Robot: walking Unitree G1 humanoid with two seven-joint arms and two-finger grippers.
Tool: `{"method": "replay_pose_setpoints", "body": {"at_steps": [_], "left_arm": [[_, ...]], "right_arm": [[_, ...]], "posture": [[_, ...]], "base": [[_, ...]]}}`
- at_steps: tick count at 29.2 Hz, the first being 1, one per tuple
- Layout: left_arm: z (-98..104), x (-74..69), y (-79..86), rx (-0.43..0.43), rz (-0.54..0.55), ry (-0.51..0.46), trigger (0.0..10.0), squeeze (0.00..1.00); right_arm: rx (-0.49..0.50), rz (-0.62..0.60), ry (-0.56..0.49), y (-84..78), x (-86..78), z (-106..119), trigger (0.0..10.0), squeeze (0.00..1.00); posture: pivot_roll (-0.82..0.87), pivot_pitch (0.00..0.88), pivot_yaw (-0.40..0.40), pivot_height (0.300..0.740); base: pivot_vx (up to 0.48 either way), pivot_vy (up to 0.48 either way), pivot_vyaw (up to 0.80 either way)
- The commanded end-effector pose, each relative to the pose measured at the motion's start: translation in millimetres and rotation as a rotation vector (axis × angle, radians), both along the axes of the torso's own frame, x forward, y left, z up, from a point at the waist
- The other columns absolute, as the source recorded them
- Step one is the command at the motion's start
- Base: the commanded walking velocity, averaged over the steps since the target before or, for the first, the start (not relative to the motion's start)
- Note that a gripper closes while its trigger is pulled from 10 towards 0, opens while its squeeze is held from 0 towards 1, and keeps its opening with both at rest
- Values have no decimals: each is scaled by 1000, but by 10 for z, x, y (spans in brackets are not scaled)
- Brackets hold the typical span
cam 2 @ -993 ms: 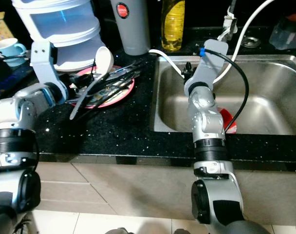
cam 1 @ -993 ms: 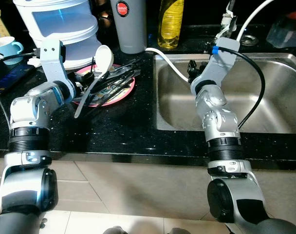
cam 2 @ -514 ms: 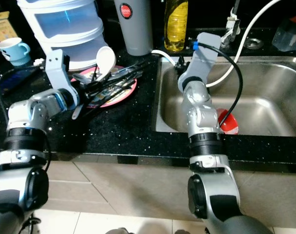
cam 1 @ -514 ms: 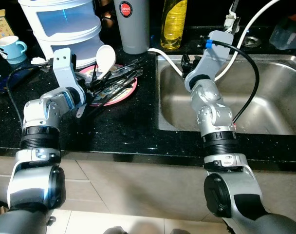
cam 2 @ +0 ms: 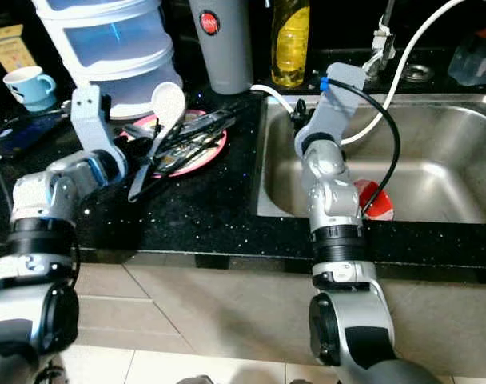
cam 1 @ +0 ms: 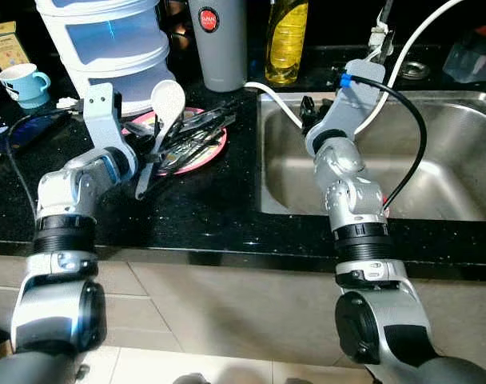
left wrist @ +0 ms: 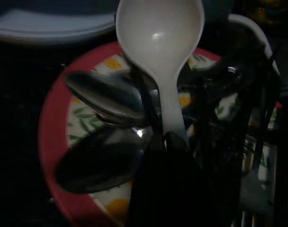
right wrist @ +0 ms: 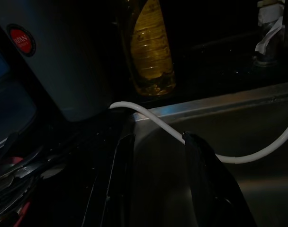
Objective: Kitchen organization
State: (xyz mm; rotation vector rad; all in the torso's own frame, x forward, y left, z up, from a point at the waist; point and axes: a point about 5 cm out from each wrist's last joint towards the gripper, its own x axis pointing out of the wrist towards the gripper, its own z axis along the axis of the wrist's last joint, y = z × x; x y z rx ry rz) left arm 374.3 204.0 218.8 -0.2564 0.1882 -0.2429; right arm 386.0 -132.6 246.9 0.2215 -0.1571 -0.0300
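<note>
- The left claw point(left wrist: 163, 142) is closed above the handle of a white ladle point(cam 1: 165, 108), which lies on a red-rimmed plate point(cam 1: 215, 146) of dark utensils on the black surface point(cam 1: 203, 208).
- The right claw point(right wrist: 158, 146) hangs spread apart and empty at the steel sink point(cam 1: 451, 120) edge, by a white hose point(right wrist: 148, 113).

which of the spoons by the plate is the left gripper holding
None: the white plastic spoon's handle passes beneath the left gripper's closed fingers. The two metal spoons lie flat on the red-rimmed plate.
</note>
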Motion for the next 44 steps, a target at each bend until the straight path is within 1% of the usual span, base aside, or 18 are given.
{"method": "replay_pose_setpoints", "body": {"at_steps": [1,4,9,11,14,16,19,22,24,26,27,32,36,38,41,42,43,44], "left_arm": [[166,-15,0,1,23,-103,10000,0],[334,-39,-5,23,37,-177,10000,0],[407,-14,-7,26,109,-148,10000,0],[407,1,-21,103,166,-109,10000,0],[415,-4,-58,168,196,-79,10000,0],[453,7,-126,227,204,-16,10000,0],[493,9,-154,208,202,1,10000,0],[608,12,-200,134,181,-5,10000,0],[678,26,-196,143,202,-41,10000,0],[745,46,-179,294,241,-123,10000,0],[760,46,-175,336,251,-153,10000,0],[739,25,-110,311,279,-140,10000,0],[726,-5,-74,229,266,-82,10000,0],[729,-6,-81,226,257,-78,10000,0],[715,14,-134,284,237,-88,10000,0],[656,48,-168,326,236,-66,10000,137],[620,61,-167,328,241,-45,10000,1000],[620,61,-167,328,241,-45,10000,1000]], "right_arm": [[7,12,4,61,-1,-16,10000,0],[8,16,9,79,-11,-30,10000,0],[15,17,8,93,-27,-28,10000,0],[13,15,17,79,-32,-53,10000,0],[7,15,23,67,-39,-67,10000,0],[3,12,23,49,-40,-65,10000,0],[3,8,22,39,-40,-60,10000,0],[6,-2,20,23,-41,-52,10000,0],[9,-7,19,20,-43,-54,10000,0],[12,-9,20,21,-48,-66,10000,0],[12,-9,20,23,-52,-68,10000,0],[10,-8,19,15,-54,-64,10000,0],[7,-5,16,15,-50,-59,10000,0],[7,-4,14,20,-50,-55,10000,0],[9,-3,10,32,-49,-48,10000,0],[10,-2,9,41,-51,-48,10000,0],[10,-2,9,42,-54,-50,10000,0],[10,-2,9,42,-54,-50,10000,0]], "posture": [[166,0,94,740],[170,0,99,740],[184,0,100,740],[185,0,96,740],[180,3,99,740],[178,5,100,740],[173,8,105,740],[165,4,115,740],[165,0,116,740],[163,0,115,740],[163,0,115,740],[160,0,112,740],[150,0,116,740],[150,0,116,740],[149,0,120,740],[145,0,122,740],[144,0,122,740],[144,0,122,740]], "base": [[0,0,0],[0,0,0],[0,0,0],[0,0,0],[0,0,0],[0,0,0],[0,0,0],[0,0,0],[0,0,0],[0,0,0],[0,0,0],[0,0,0],[0,0,0],[0,0,0],[0,0,0],[0,0,0],[0,0,0],[0,0,0]]}}
